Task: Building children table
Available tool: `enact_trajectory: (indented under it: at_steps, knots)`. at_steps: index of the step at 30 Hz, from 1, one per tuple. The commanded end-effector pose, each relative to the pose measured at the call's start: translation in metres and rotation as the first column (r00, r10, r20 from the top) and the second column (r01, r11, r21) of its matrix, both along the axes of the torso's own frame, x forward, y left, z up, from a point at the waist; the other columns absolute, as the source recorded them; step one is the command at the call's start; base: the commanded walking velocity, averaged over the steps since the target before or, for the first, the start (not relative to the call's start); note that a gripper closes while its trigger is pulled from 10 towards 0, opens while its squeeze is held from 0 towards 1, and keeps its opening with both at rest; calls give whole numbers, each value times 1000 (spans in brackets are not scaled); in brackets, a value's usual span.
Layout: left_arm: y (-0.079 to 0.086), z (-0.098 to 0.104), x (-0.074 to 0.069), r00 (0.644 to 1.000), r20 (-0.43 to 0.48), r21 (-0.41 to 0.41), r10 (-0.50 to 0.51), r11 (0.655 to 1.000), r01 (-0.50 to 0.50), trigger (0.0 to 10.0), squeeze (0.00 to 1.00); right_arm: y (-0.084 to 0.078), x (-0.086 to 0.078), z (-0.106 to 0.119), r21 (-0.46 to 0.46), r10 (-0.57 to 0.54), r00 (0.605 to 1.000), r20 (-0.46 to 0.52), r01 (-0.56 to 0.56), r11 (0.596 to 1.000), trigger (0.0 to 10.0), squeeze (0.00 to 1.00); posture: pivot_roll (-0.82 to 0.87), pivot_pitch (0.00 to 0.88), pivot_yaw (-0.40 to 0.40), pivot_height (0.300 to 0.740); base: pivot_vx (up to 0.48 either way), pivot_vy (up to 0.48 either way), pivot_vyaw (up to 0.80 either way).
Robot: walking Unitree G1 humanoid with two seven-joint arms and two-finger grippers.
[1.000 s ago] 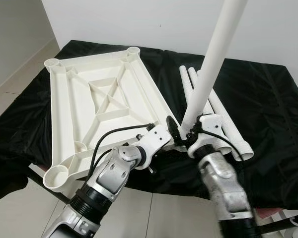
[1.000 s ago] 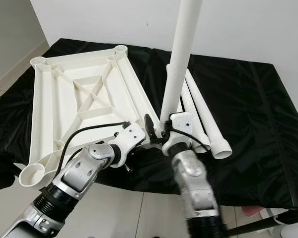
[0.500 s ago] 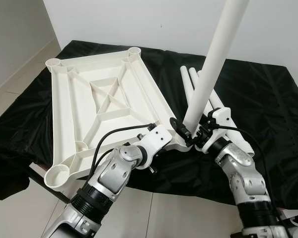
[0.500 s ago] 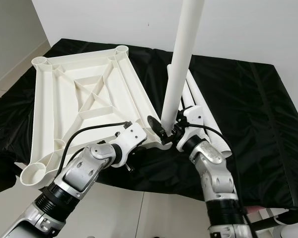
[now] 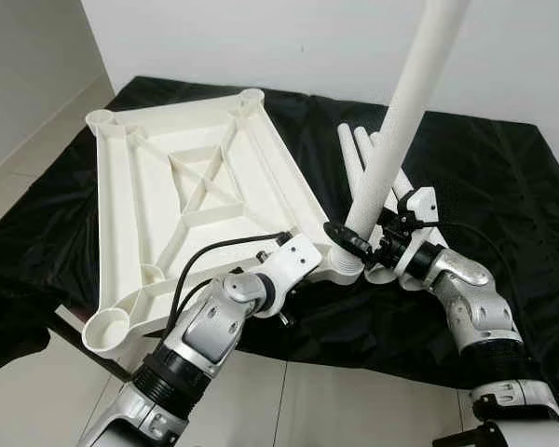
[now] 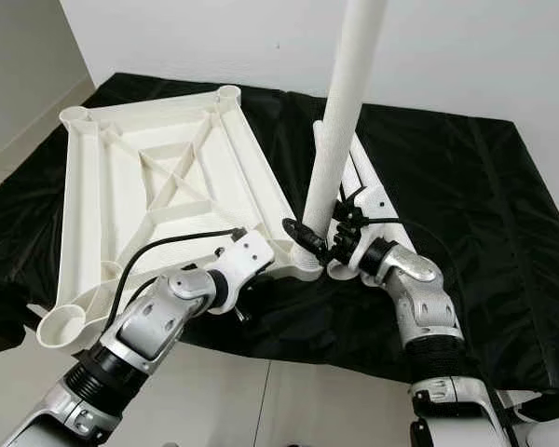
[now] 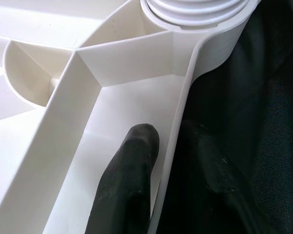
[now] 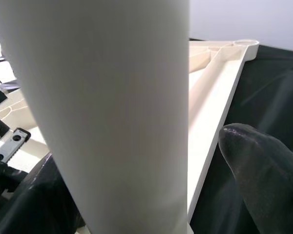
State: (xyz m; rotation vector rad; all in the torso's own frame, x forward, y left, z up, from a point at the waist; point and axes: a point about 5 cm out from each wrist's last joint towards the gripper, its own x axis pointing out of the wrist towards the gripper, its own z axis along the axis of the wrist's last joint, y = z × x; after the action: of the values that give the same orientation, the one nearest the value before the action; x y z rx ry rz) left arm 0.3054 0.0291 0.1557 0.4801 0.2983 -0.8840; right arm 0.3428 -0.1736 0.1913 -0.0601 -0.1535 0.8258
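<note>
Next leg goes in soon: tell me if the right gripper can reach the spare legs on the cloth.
Probably not yet. The right gripper is shut on the upright leg at the tabletop's corner socket. The spare legs lie just behind it, unobstructed, once it lets go.

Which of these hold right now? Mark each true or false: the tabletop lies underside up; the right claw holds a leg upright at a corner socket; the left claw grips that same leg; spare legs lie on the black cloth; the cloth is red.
1. The white tabletop lies underside up, ribs showing. True.
2. The right claw holds a table leg standing in the tabletop's near corner socket. True.
3. The left claw grips that same leg. False: it clamps the tabletop's edge wall, one finger inside, one outside.
4. Spare legs lie on the black cloth. True.
5. The cloth is red. False: it is black.
</note>
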Motion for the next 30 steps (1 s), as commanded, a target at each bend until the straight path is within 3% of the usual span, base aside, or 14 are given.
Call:
enact_trajectory:
  at_steps: [1,6,7,10,11,12,13,23,24,27,28,30]
  knots:
    - [4,-21,-5,996,-85,38,12,999,-8,10000,0,-4,4,-3,-36,12,1000,-13,-13,999,10000,0,-97,128,21,740,0,0,0]
    - [4,-20,-5,996,-85,39,14,999,-11,10000,0,-6,6,-2,-51,62,998,-21,-63,997,10000,0,-94,128,19,740,0,0,0]
    - [4,-21,-5,996,-85,39,15,999,-12,10000,0,-6,6,-2,-52,69,997,-21,-70,996,8039,0,-94,128,19,740,0,0,0]
    - [4,-20,-5,996,-85,39,16,999,-12,10000,0,-6,6,-2,-53,79,997,-22,-80,995,8039,0,-95,130,18,740,0,0,0]
    - [4,-20,-5,996,-85,38,16,999,-13,10000,0,-5,6,-3,-53,84,996,-21,-85,995,784,0,-94,130,17,740,0,0,0]
    - [4,-20,-5,996,-85,38,16,999,-13,10000,0,-5,6,-3,-53,84,996,-21,-85,995,784,0,-94,130,17,740,0,0,0]
    - [4,-20,-5,996,-85,37,17,999,-14,10000,0,-4,5,-3,-51,91,996,-17,-91,995,0,0,-94,131,16,740,0,0,0]
    - [5,-21,-5,996,-85,37,18,999,-15,10000,0,0,-1,-4,-21,96,995,-3,-96,995,0,0,-98,132,17,740,0,0,0]
    - [5,-21,-5,996,-86,37,19,999,-16,10000,0,2,-3,-4,-12,95,995,-8,-95,995,1176,0,-98,132,17,740,0,0,0]
    - [5,-21,-5,996,-86,37,20,999,-17,10000,0,4,-5,-5,-1,97,995,-11,-98,995,1176,0,-98,132,17,740,0,0,0]
    - [5,-21,-5,996,-86,38,20,999,-16,10000,0,5,-6,-5,11,93,996,-17,-93,996,10000,0,-100,133,17,740,0,0,0]
    - [5,-21,-5,996,-87,38,19,999,-15,10000,0,8,-10,-5,29,80,997,-16,-79,996,10000,0,-104,135,17,740,0,0,0]
